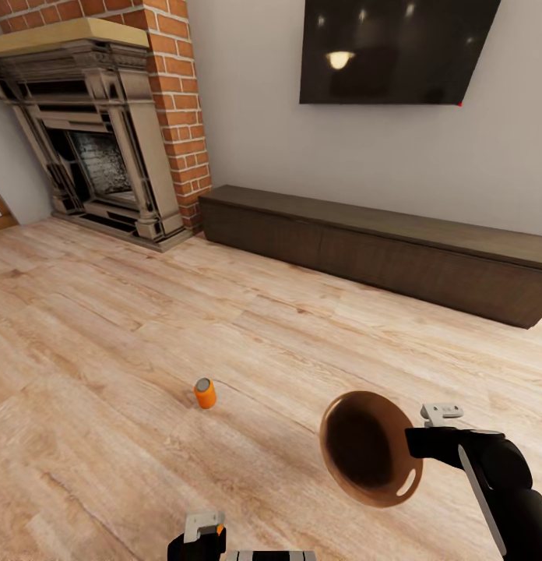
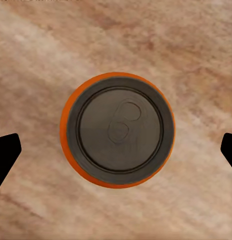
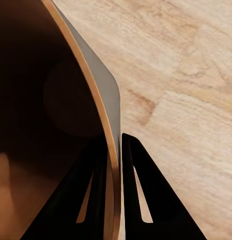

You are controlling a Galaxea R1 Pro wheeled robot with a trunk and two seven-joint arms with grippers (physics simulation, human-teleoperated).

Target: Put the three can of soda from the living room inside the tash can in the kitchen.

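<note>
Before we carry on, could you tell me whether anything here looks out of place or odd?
Yes: an orange soda can stands on the living-room floor, and the right gripper holds the trash can off the floor by its rim, tilted, opening facing the camera.

A brick fireplace [image 1: 107, 132] with a pale wooden mantel [image 1: 68, 35] stood at the far left. A dark TV [image 1: 395, 51] hung on the grey wall [image 1: 255, 117] to its right, above a long low dark cabinet [image 1: 380, 249]. Light wood floor [image 1: 107, 327] covered the room.
</note>
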